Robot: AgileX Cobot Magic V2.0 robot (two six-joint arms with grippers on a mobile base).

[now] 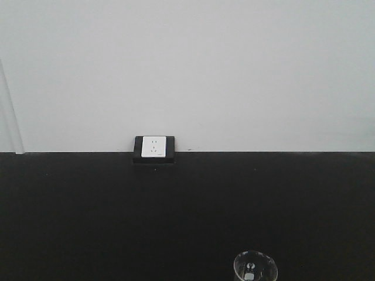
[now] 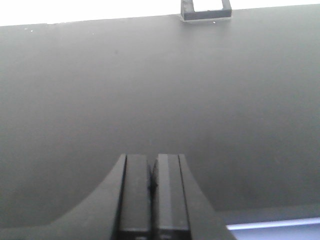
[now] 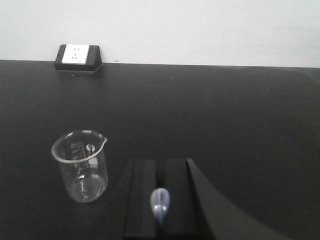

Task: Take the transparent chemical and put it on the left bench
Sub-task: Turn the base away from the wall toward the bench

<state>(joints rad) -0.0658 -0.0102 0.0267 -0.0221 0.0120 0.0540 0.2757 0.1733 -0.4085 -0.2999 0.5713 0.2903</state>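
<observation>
We see the transparent beaker (image 3: 81, 167) standing upright on the black worktop (image 3: 225, 115), just left of the right gripper (image 3: 160, 185); its jaws are closed, an unidentifiable bluish blob (image 3: 160, 202) at their seam; the left gripper (image 2: 152, 185) has its jaws pressed together too.

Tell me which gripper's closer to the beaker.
Right. The right gripper sits just beside the beaker, which stands to its left; the left gripper has only bench and socket in view.

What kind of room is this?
Probably a science lab: a clear glass beaker with measuring marks stands on a black benchtop, and there is a power socket by the white wall.
</observation>
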